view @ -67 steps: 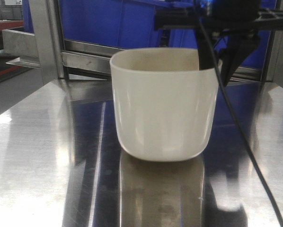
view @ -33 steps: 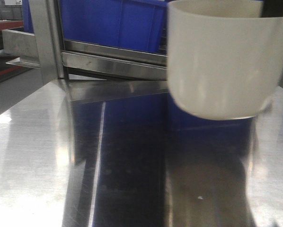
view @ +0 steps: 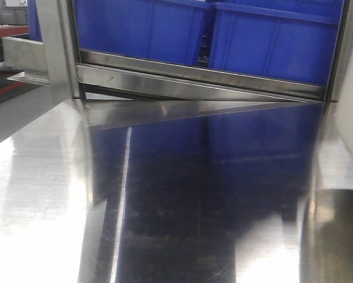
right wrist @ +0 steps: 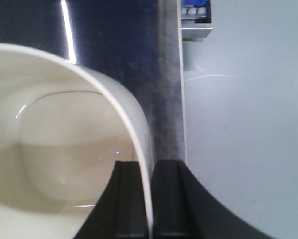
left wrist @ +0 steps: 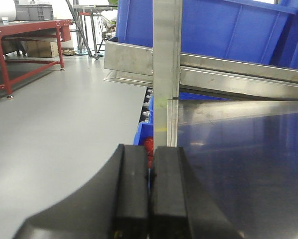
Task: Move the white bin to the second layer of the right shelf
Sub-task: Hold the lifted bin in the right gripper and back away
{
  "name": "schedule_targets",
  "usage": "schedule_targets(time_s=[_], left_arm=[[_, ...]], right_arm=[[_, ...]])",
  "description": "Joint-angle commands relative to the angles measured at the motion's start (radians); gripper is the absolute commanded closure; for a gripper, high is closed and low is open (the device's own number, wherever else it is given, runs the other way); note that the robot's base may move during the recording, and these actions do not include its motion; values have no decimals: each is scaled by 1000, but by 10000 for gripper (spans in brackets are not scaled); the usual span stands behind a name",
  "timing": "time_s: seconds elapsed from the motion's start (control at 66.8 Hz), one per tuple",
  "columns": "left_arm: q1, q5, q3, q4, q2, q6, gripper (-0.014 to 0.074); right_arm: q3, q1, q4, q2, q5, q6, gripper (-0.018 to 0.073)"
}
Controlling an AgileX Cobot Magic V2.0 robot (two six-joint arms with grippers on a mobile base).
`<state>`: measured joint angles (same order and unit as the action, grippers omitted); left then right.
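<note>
The right gripper (right wrist: 150, 167) pinches the wall of the white bin (right wrist: 64, 149) just below its rim, with 1 black finger inside the tub and 1 outside, both flat against the plastic. The bin's opening faces the wrist camera. It is held over the right part of the steel tabletop (view: 46, 194), near the edge where the grey floor (right wrist: 248, 124) begins. In the front view only a blurred pale sliver of it shows at the far right, apart from its dull reflection on the steel below. The left gripper (left wrist: 150, 149) has its 2 pads pressed together on nothing, low at the table's left edge, facing an upright steel post (left wrist: 166, 64). Behind the table, 2 blue crates (view: 141, 29) sit on a rack fronted by a steel bar (view: 194, 82).
</note>
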<state>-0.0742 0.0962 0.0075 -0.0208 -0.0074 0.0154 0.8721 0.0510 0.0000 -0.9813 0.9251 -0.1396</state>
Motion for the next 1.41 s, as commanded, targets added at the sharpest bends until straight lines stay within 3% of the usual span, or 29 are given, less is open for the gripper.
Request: schedule_targets(time_s=[0.0, 0.254, 0.494, 1.391], left_arm=[[-1, -87, 37, -8, -18, -3, 512], [-1, -87, 37, -8, -18, -3, 512], [-1, -87, 37, -8, -18, -3, 512], [-1, -87, 37, -8, -18, -3, 512]], right_arm=[[-39, 19, 9, 100, -101, 36, 511], [-183, 19, 8, 319, -182, 37, 511], [-197, 19, 8, 431, -180, 37, 511], [-197, 19, 8, 445, -180, 37, 511]])
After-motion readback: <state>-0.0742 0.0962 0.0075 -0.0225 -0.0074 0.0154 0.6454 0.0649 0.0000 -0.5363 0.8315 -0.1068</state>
